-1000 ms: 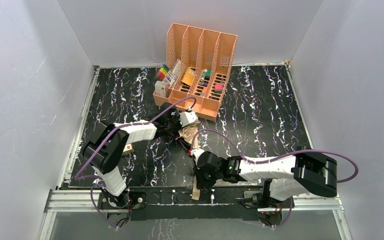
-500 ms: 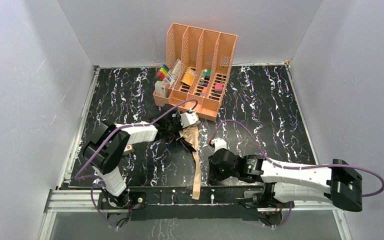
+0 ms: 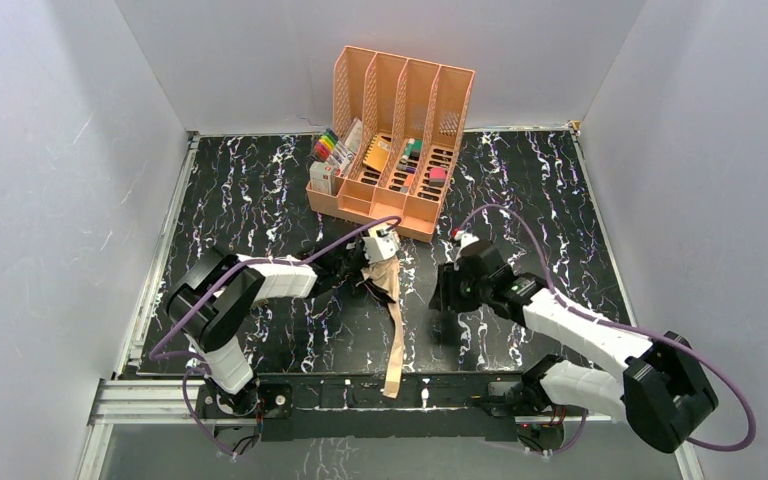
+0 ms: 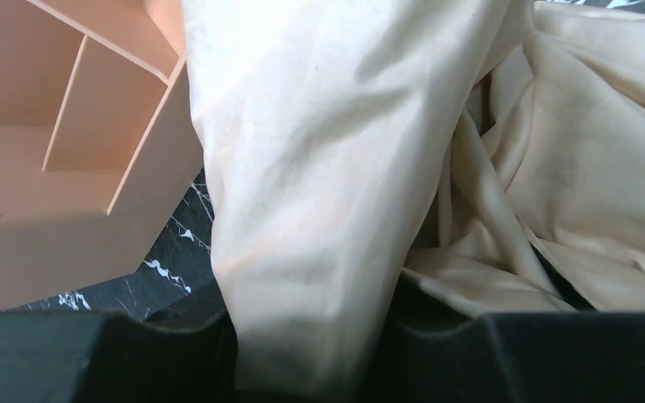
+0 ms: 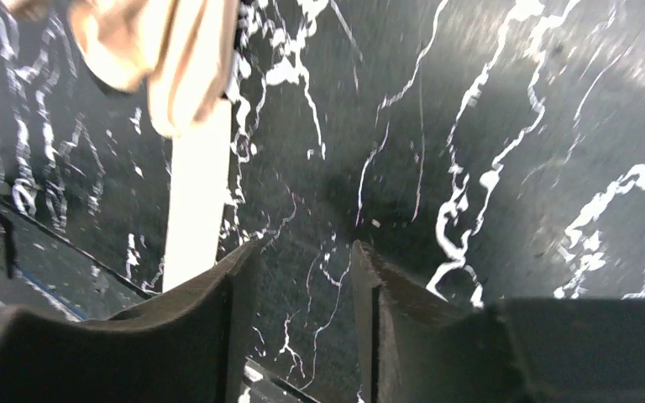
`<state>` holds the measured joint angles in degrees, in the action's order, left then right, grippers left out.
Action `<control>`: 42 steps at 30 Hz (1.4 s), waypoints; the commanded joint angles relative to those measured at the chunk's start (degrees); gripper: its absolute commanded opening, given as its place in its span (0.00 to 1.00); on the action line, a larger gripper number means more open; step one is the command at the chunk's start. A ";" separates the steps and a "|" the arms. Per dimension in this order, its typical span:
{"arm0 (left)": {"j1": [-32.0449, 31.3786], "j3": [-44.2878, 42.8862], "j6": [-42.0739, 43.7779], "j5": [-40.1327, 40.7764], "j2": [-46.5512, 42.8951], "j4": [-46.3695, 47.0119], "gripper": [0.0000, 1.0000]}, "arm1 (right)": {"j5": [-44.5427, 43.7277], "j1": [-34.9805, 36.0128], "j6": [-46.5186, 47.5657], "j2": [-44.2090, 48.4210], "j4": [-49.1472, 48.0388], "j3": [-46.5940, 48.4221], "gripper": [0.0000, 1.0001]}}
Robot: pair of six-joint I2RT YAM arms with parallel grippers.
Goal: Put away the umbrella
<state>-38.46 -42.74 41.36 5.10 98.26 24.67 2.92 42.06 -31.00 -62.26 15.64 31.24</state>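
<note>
At table (image 3: pixel 540 210) centre, L pincer (image 3: pixel 363 272) clamps umbrella (image 3: pixel 384 272) fabric; R pincer (image 5: pixel 302 260) gapes empty, umbrella near on its left.

Both arms wear white shells over the long links, with bulky black housings at the joints. The left arm (image 3: pixel 260 281) has its base at seven o'clock in the overhead view, the right arm (image 3: pixel 585 335) at five o'clock. A purple cable (image 3: pixel 360 224) loops along the left arm, and a second purple cable (image 3: pixel 491 208) arcs over the right. The jaws are matte black with curved, moulded contours.
</note>
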 commanded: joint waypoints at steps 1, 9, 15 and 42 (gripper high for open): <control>-3.00 4.00 -0.24 -1.88 1.16 -1.56 0.00 | 12.44 -9.27 6.36 -1.27 -6.91 3.97 0.56; -17.93 15.49 8.88 10.12 1.26 17.73 0.00 | 23.22 -17.13 24.22 -9.41 -15.94 15.24 0.77; -26.65 19.03 15.66 16.24 5.93 27.12 0.00 | 34.27 -17.62 44.98 -22.06 -0.12 29.00 0.83; -29.70 20.41 19.10 19.07 7.04 29.21 0.00 | 39.21 -10.48 57.99 -39.48 23.22 37.22 0.99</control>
<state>-67.61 -24.58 60.03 26.15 103.53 61.60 44.29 30.41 26.79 -99.00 39.07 68.38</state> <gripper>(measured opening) 0.305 0.984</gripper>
